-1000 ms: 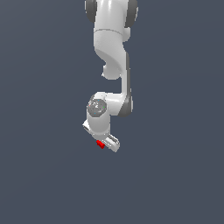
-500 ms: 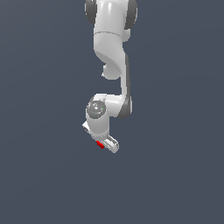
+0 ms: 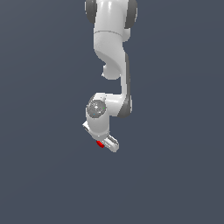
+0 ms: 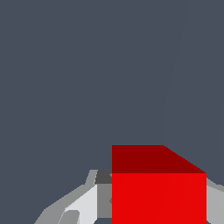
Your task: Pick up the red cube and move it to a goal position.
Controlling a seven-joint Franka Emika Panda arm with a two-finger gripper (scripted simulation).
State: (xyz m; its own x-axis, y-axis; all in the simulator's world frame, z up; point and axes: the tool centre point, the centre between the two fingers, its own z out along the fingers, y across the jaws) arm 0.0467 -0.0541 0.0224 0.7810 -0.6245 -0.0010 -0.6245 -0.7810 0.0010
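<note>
The red cube (image 3: 100, 144) is a tiny bright red block at the tip of the white arm in the exterior view, held between the fingers of my gripper (image 3: 104, 144). In the wrist view the red cube (image 4: 158, 188) fills the space between the two grey-white fingers (image 4: 81, 205), which press on its sides. The gripper is shut on the cube. The arm hangs down from the exterior view's top, with the hand tilted toward the exterior view's right. No goal marker shows in either view.
A plain dark grey-blue surface (image 3: 175, 175) fills the background in both views. No other objects or edges show.
The arm and the held cube have barely moved; the hand sits about where it was a second ago.
</note>
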